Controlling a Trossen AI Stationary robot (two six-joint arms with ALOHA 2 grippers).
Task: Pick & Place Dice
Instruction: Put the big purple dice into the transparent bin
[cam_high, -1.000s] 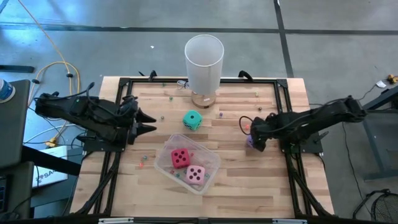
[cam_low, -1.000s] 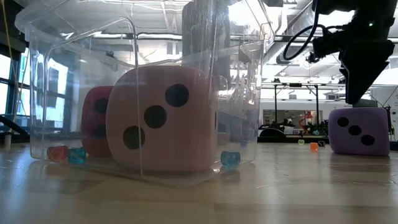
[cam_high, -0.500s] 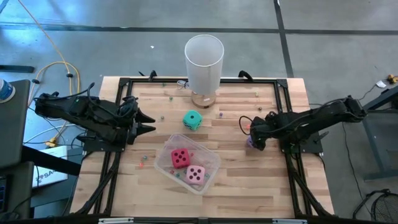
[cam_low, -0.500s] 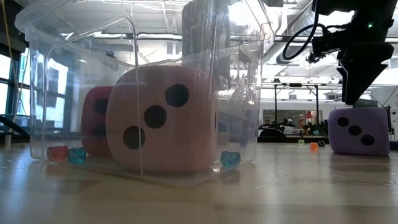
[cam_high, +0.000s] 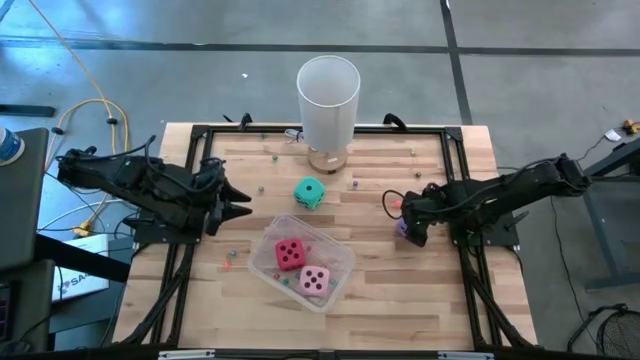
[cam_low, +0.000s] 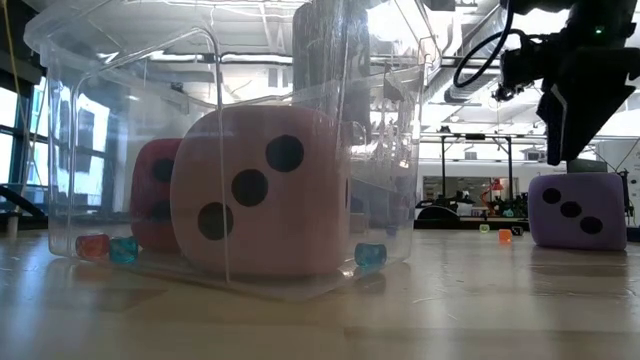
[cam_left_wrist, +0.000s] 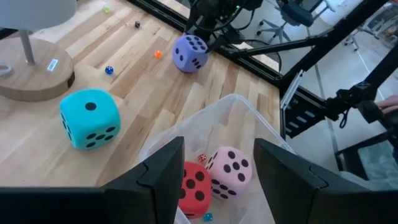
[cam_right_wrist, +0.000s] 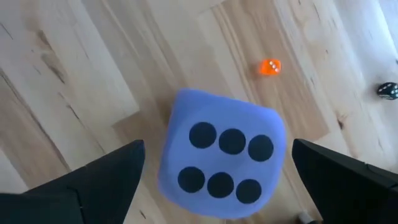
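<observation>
Jaws of the right gripper (cam_right_wrist: 217, 205) stand spread wide, one finger off each side of the purple die (cam_right_wrist: 221, 155), which sits on the table (cam_high: 400, 290) directly below them, six pips up, not touched on either side. Seen from the low view, that gripper (cam_low: 580, 110) hangs just above the purple die (cam_low: 578, 210), a clear gap between them. A tiny orange die (cam_right_wrist: 270, 66) lies near the purple one on the wood.

Over on the left edge, the left gripper (cam_high: 240, 198) waits, jaws parted around nothing, pointing toward the middle of the table. Between its fingers the wrist view looks onto the clear plastic bin (cam_left_wrist: 249, 118), holding the red die (cam_left_wrist: 194, 186) and the pink die (cam_left_wrist: 229, 171) side by side. The teal die (cam_left_wrist: 89, 118) rests on the table apart from the bin, near the wooden base of the white lamp (cam_high: 328, 100).
</observation>
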